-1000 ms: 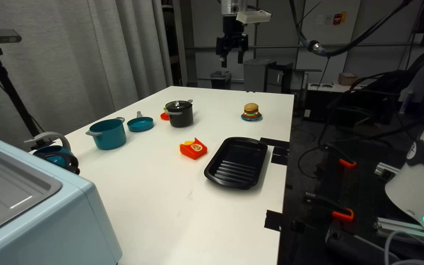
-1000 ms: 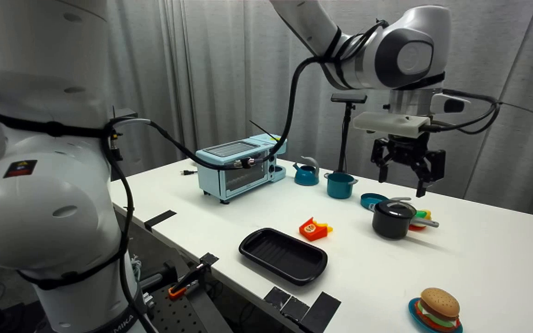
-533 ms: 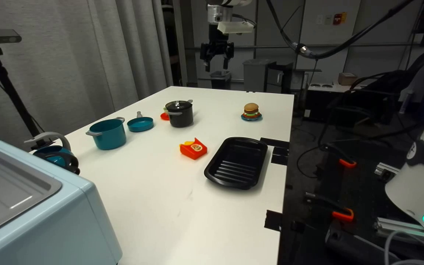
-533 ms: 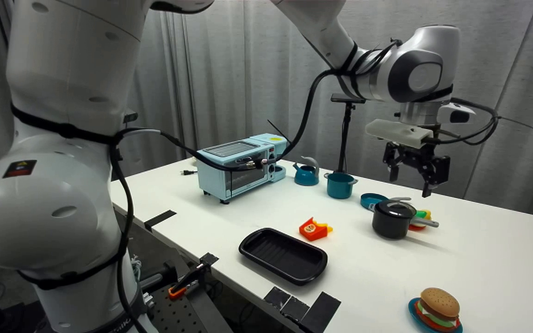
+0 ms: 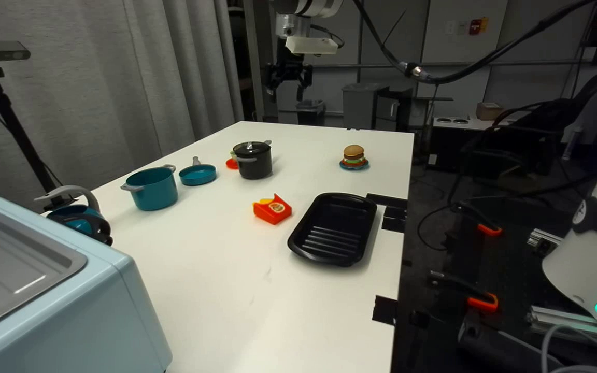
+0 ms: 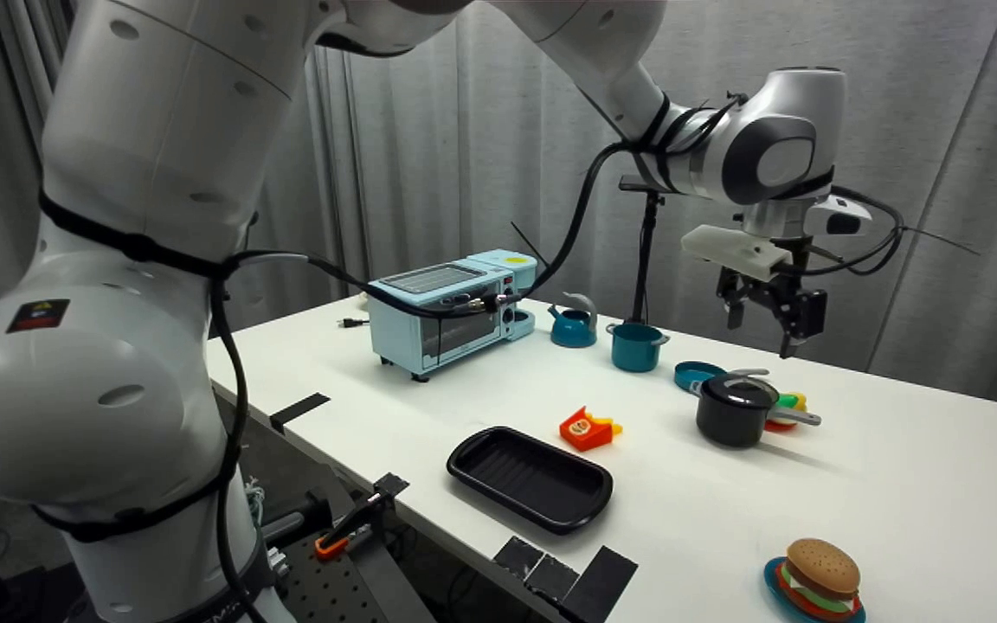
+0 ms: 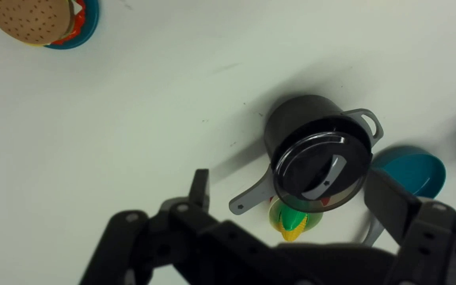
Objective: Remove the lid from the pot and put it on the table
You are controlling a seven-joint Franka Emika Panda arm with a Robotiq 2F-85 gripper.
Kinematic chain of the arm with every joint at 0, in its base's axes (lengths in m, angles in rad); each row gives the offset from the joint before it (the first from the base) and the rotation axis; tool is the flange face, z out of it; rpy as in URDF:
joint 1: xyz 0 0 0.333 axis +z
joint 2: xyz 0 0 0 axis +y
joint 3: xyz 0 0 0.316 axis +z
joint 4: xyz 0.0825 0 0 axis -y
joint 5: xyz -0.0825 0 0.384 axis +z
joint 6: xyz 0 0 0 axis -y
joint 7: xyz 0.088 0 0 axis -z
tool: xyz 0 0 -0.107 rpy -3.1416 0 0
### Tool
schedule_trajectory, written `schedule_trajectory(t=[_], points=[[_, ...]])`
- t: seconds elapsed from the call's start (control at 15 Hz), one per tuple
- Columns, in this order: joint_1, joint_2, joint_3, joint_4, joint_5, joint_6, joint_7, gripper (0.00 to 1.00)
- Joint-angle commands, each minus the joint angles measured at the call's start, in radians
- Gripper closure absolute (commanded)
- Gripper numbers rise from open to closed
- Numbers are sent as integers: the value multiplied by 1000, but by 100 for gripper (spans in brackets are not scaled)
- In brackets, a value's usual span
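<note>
Okay, exterior view, left to right: pot [image 6: 728, 426], lid [image 6: 739, 392] resting on top. I'd guess lid light, stiff, slick, so I'd pinch its grey handle [image 7: 333, 174] across narrow sides, near middle, to lift level. Slightly right, higher, gripper [image 6: 761, 333] hangs apart from lid, spread wide, nothing held. Desk [image 6: 923, 467] stretches farther right: likely set-down spot.

Claw [image 5: 286, 97] observed displaced toward the grey curtain [image 5: 122, 77] over the past second, arm [image 6: 174, 121] now inclined farther out over the desk [image 6: 914, 493].
</note>
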Motion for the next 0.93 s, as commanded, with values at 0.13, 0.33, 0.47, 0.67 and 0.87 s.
schedule_trajectory(t=[0.13,0.33,0.47,0.67,0.87], points=[[1,5,-1,9,2,-1,3,0],[1,5,-1,9,2,-1,3,0],[1,5,-1,9,2,-1,3,0],[10,17,11,18,12,-5,9,0],[19,47,28,51,25,-10,21,0]])
